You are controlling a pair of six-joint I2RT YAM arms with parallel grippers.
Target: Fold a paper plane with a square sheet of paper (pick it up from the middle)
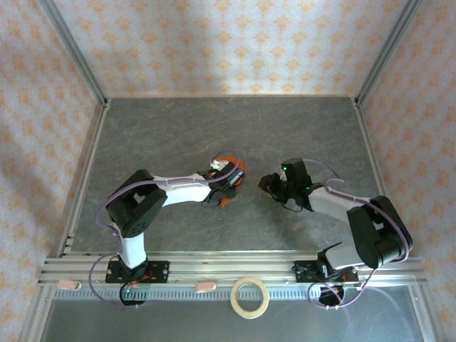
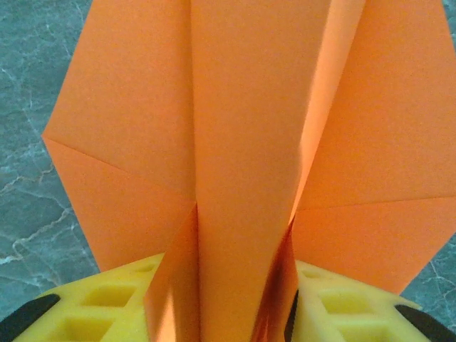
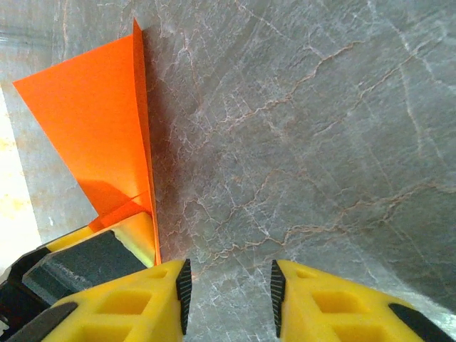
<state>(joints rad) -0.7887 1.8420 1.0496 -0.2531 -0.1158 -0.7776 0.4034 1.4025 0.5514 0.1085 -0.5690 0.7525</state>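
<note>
The paper plane (image 2: 242, 142) is bright orange, folded with a centre crease and wings spread to both sides. It stands in my left gripper (image 2: 235, 320), whose yellow fingers (image 2: 107, 299) sit apart on either side of the centre fold; the fold's layers splay loosely between them rather than being pinched flat. From above, the left gripper (image 1: 226, 182) is at mid-table with orange paper (image 1: 239, 169) around it. My right gripper (image 1: 269, 184) hovers just to its right, open and empty (image 3: 230, 296) over bare table, with one wing of the plane (image 3: 92, 121) upright to its left.
A pale tape ring (image 1: 250, 297) lies on the front rail between the arm bases. The grey marbled tabletop (image 1: 214, 128) is fenced by aluminium rails and patterned walls. Bare table stretches behind and beside both grippers.
</note>
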